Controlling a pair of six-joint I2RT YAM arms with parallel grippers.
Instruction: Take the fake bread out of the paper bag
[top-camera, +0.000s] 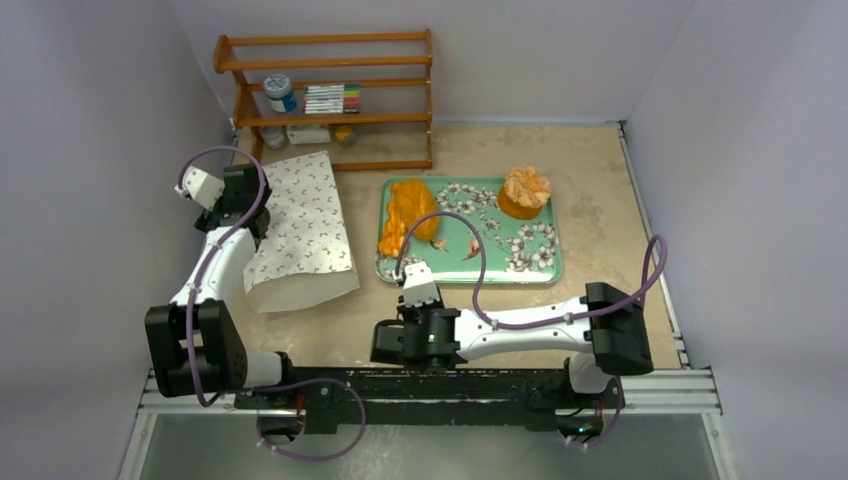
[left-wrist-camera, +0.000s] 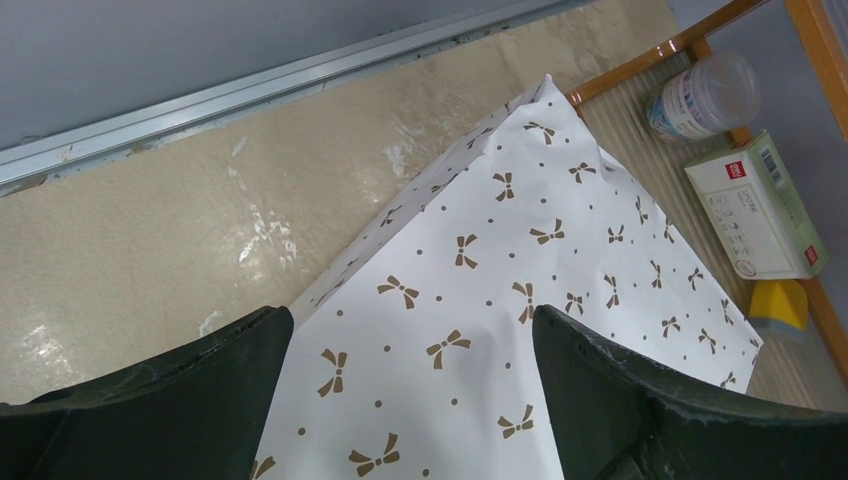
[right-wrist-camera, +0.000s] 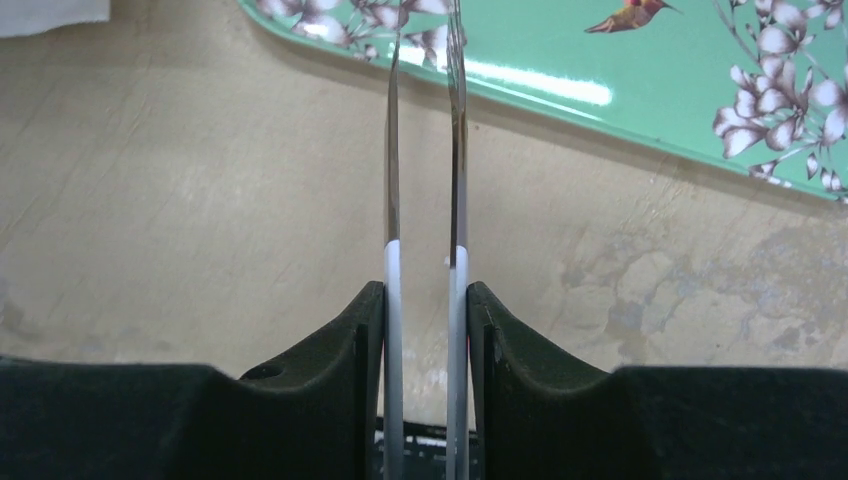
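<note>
The paper bag, white with small brown bows, lies flat on the table at the left; it takes up the middle and lower part of the left wrist view. My left gripper hovers over the bag's left edge, open wide and empty. Orange loaves of fake bread lie on the left of the green floral tray, and a pale ruffled pastry sits at its far right. My right gripper is just in front of the tray, shut on thin metal tongs whose blades point at the tray's edge.
A wooden shelf rack stands at the back left with a jar, marker pens and small boxes on it. In the left wrist view the jar and a white box sit just beyond the bag. Grey walls close in both sides.
</note>
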